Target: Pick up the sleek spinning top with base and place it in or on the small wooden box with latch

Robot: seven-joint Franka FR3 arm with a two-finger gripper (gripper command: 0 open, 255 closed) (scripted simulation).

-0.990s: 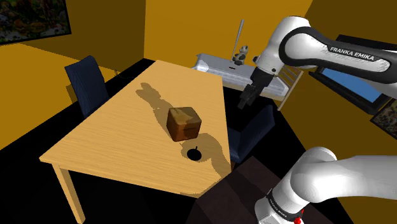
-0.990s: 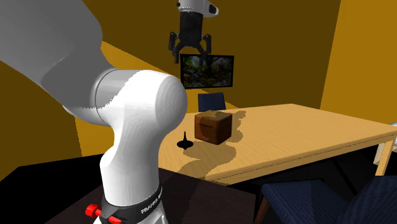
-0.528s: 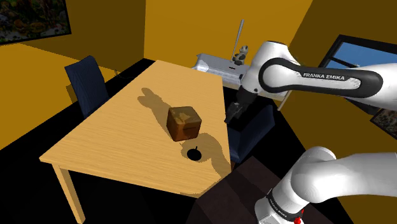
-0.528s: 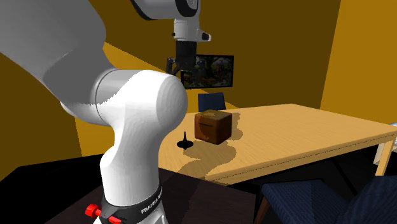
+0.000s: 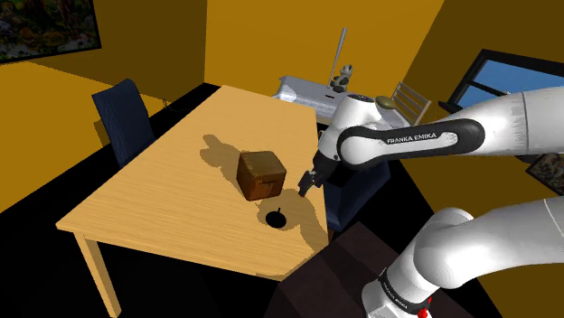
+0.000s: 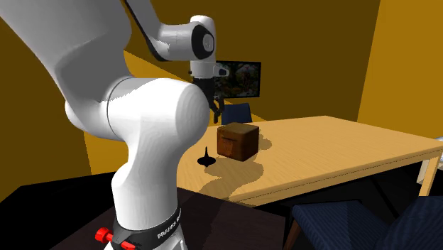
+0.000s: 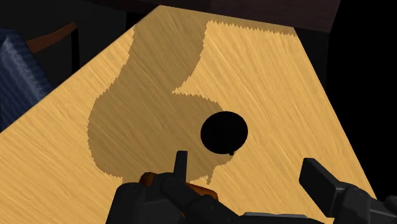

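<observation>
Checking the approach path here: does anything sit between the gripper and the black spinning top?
Nothing visible does. The open gripper hangs over the spinning top on bare table; the brown box stands to one side, off that line.

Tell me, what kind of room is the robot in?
It looks like a dining room in a house, though I can't be sure. There is a big wooden table with a dark blue chair beside it, and a framed picture hangs on the yellow-brown wall.

This was a room in a home: a wooden table, blue chairs, ochre walls, a framed picture.
</observation>
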